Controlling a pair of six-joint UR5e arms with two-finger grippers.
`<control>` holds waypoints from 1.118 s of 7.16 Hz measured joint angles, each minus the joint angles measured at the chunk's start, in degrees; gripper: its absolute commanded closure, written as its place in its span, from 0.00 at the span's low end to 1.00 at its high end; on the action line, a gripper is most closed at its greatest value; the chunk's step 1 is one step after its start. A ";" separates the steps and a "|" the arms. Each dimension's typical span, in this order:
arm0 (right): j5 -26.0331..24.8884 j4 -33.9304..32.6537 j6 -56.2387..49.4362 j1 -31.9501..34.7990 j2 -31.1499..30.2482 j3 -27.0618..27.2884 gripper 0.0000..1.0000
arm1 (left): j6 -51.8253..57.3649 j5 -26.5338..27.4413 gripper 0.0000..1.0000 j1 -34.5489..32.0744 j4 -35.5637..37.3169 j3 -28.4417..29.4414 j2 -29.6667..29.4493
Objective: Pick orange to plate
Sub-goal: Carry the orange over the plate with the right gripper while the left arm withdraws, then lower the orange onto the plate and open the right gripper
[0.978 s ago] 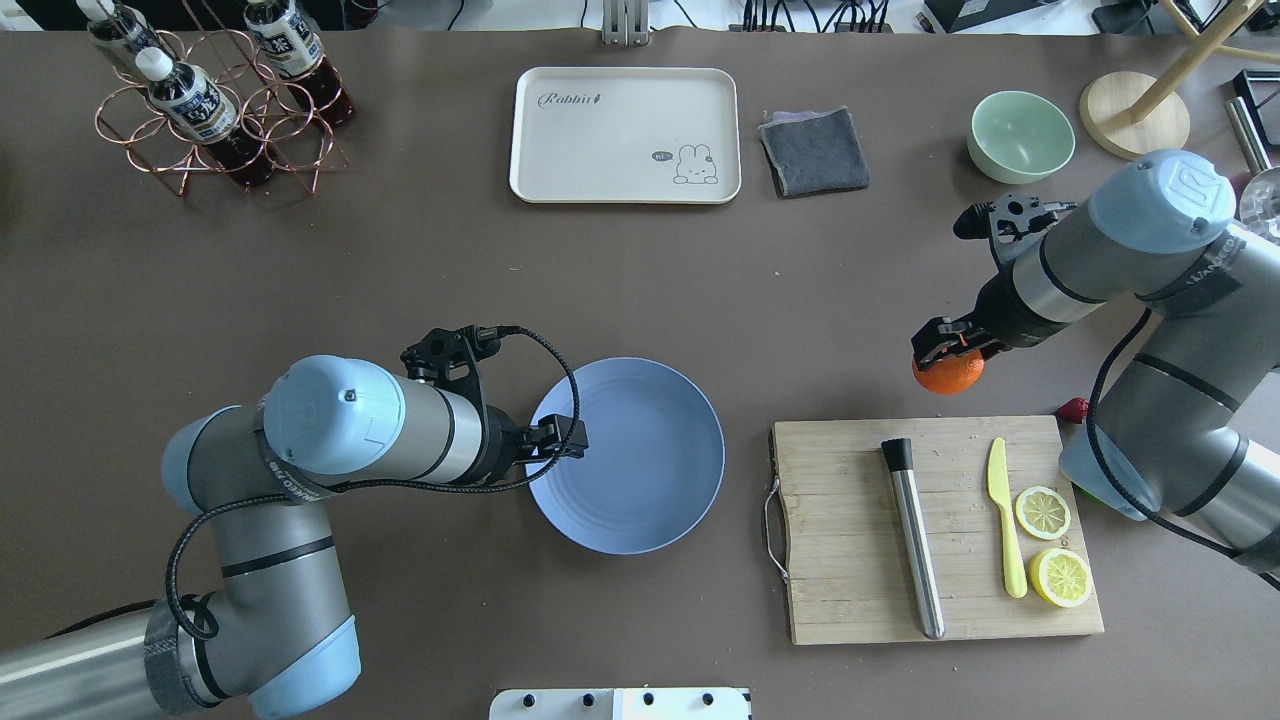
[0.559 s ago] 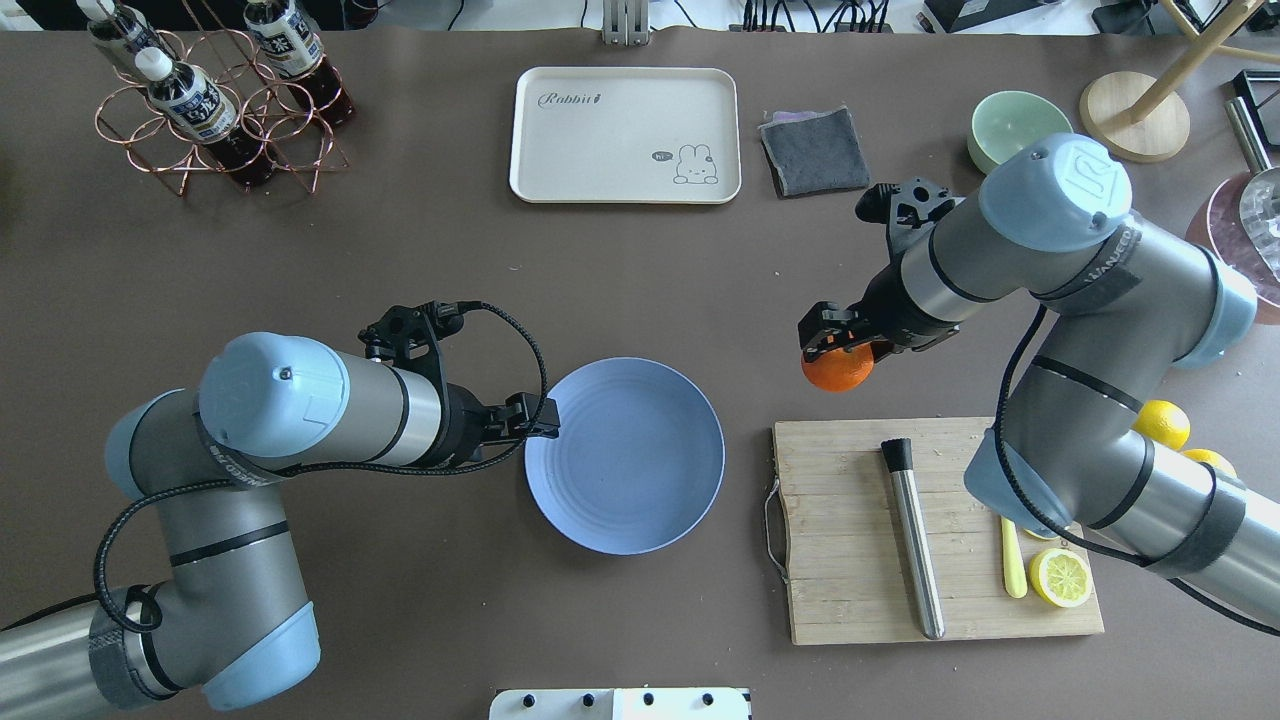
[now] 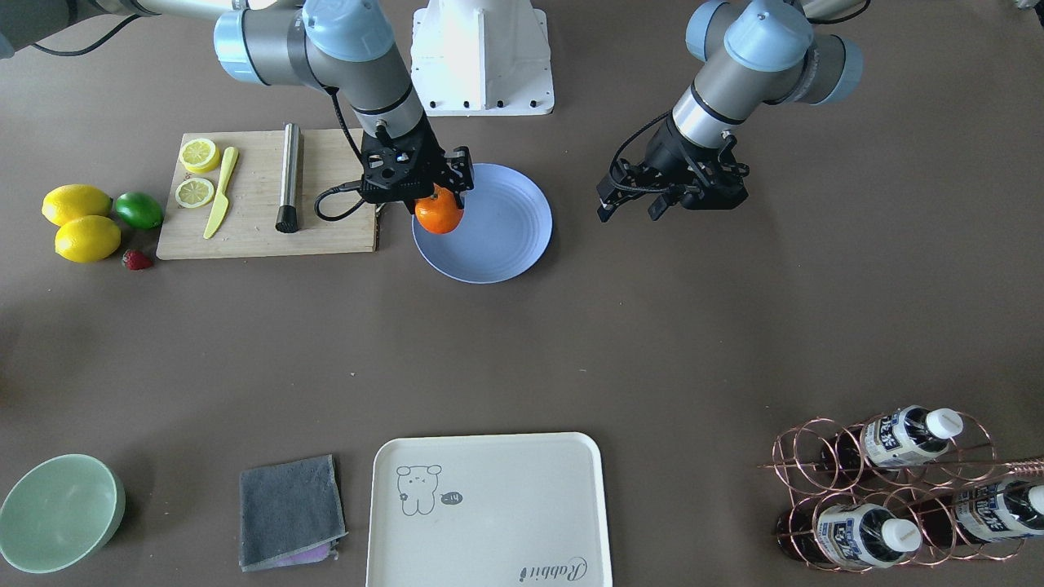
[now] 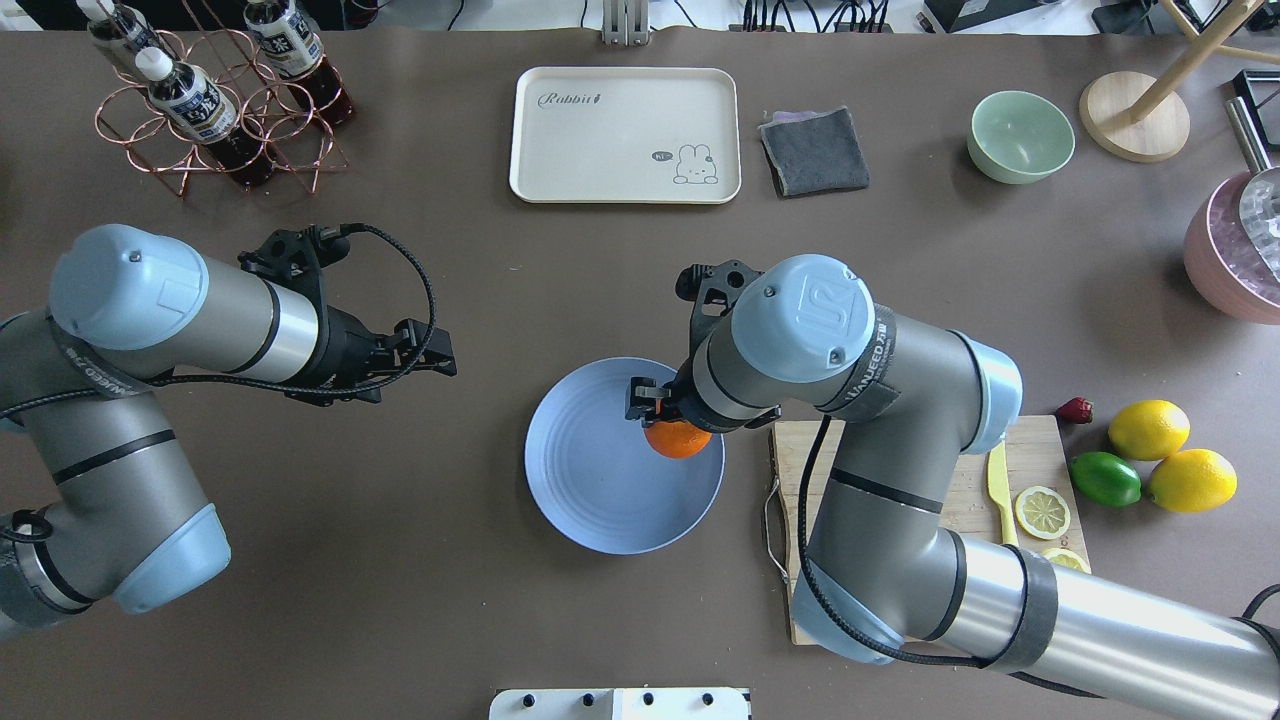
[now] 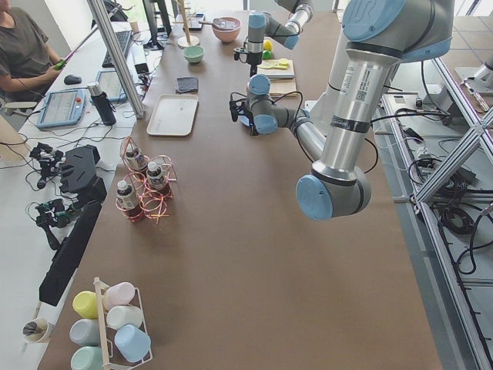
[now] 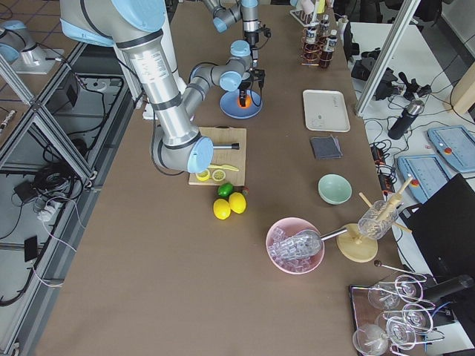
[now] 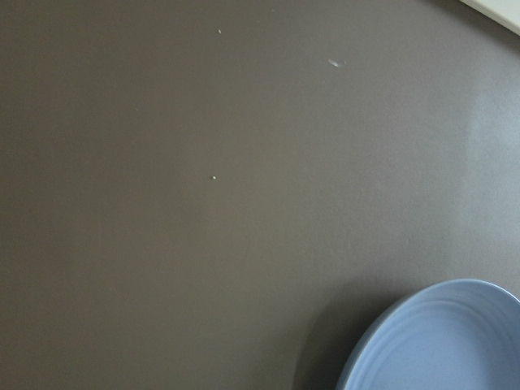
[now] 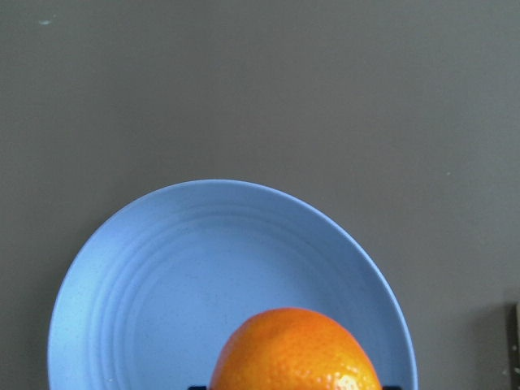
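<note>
Since a second before, the right pincer (image 4: 662,412) had carried the orange (image 4: 678,441) from beyond the cutting board (image 3: 253,208) across to the plate (image 4: 590,500). The left pincer (image 4: 432,352) had drawn back off the plate's rim, fingers spread and empty above the tabletop (image 4: 400,600). The orange, round, bright and finely pebbled, was clamped over the plate's board-side part; whether it touched could not be told. Farther off lay the cream tray (image 4: 620,130).
</note>
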 measured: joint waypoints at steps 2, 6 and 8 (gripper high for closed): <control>-2.45 -0.13 1.11 -2.76 1.63 -2.03 1.00 | 1.32 -0.39 0.03 -0.78 -0.03 -0.02 1.07; -5.10 0.34 2.35 -4.97 2.36 -4.93 0.51 | 1.51 -0.44 0.04 -0.87 -0.03 0.05 1.12; -5.85 0.41 2.85 -5.52 2.97 -5.58 0.00 | 1.51 -0.44 0.04 -0.88 -0.03 0.06 1.17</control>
